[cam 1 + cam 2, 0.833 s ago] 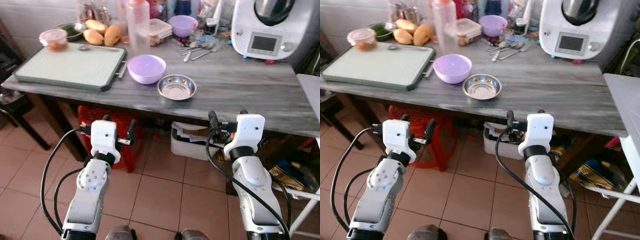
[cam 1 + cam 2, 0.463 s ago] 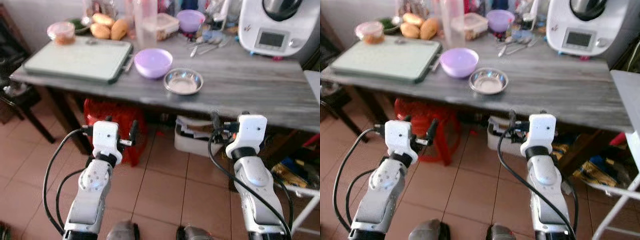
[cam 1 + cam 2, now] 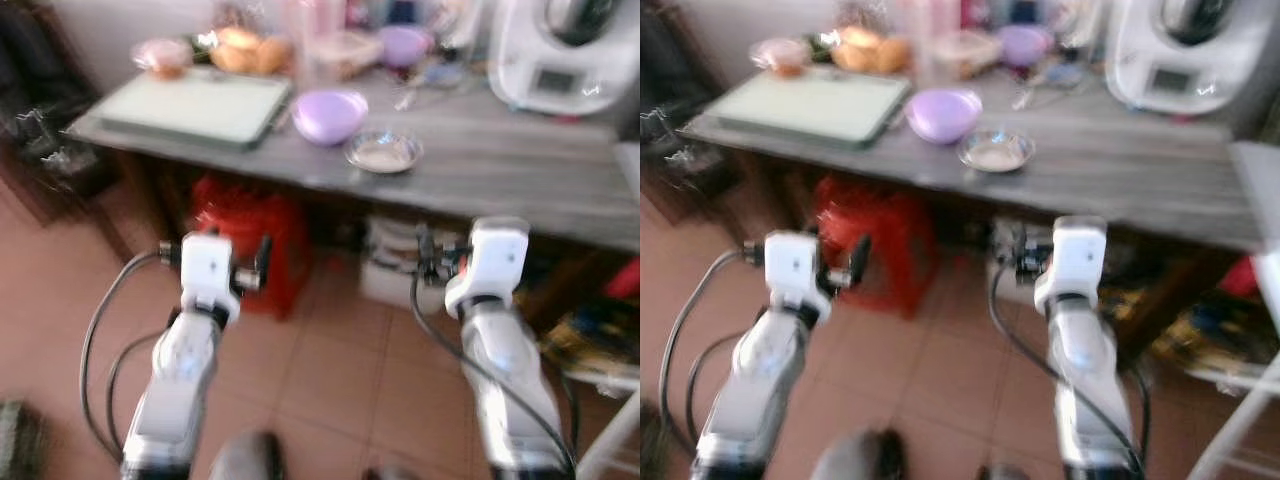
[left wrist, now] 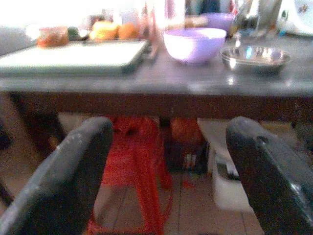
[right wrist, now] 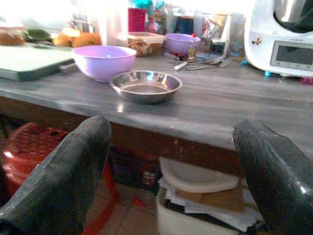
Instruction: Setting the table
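Note:
On the grey table a purple bowl stands beside a small steel bowl, both near the front edge. Behind them lie spoons and a second purple bowl. A pale green cutting board lies to the left. My left gripper and right gripper hover in front of the table, higher than its top and over the floor. Both are open with nothing between the fingers. The head views are blurred.
A white kitchen machine stands at the table's back right. Bread rolls and a tub of orange food sit behind the board. Under the table are a red stool and a white bin. Dark furniture stands at the left.
The whole picture has shifted and blurred: the table now sits higher and smaller, with more floor on the left. Both grippers keep the same open pose.

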{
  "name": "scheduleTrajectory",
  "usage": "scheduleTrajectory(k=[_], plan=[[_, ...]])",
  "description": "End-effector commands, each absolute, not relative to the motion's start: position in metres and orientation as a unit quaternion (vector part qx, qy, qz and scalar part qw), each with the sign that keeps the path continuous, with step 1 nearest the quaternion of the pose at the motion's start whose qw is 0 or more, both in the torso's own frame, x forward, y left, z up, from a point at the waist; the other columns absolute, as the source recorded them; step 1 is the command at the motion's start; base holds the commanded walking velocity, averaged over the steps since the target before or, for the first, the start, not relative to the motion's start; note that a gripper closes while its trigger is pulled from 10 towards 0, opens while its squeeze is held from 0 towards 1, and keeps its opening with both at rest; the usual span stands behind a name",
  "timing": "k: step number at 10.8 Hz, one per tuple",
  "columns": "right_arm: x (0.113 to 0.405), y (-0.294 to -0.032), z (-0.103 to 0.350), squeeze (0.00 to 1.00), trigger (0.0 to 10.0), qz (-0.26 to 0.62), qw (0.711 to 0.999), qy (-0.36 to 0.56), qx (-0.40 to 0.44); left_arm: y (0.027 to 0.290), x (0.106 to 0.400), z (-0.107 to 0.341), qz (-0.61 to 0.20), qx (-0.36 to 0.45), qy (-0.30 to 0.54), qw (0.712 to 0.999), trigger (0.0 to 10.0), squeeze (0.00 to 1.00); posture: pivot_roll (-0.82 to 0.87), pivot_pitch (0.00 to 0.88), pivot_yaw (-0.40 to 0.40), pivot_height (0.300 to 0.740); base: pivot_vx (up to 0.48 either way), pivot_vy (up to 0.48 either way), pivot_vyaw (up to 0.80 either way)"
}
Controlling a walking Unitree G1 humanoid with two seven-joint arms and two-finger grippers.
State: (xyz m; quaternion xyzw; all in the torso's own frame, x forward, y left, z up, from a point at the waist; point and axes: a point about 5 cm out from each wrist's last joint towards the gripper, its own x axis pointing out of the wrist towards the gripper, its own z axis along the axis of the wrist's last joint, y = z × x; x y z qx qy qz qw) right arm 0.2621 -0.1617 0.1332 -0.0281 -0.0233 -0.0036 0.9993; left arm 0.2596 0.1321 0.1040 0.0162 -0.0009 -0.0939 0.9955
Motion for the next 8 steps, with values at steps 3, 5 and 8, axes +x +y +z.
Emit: scheduleTrajectory(k=[3, 5, 8], plan=[[0.261, -0.1638, 0.132, 0.0, 10.0, -0.016, 0.999, -0.021, -0.019, 0.1293, 0.2602, 0.1156, -0.108, -0.001, -0.033, 0.994, 10.0, 0.0, 0.02, 0.0, 0.017, 0.74, 0.0, 0.0, 0.0], [0.2599, -0.1623, 0.1299, 0.0, 10.0, -0.016, 1.0, -0.016, -0.017, 0.1294, 0.2598, 0.1162, -0.107, -0.011, -0.023, 0.994, 10.0, 0.0, 0.02, 0.0, 0.017, 0.74, 0.0, 0.0, -0.8], [0.2617, -0.16, 0.1318, 0.0, 10.0, -0.013, 1.0, -0.022, -0.016, 0.1258, 0.2589, 0.1189, -0.13, -0.029, -0.025, 0.991, 10.0, 0.0, 0.02, 0.0, 0.024, 0.74, 0.0, -0.099, -0.27]])
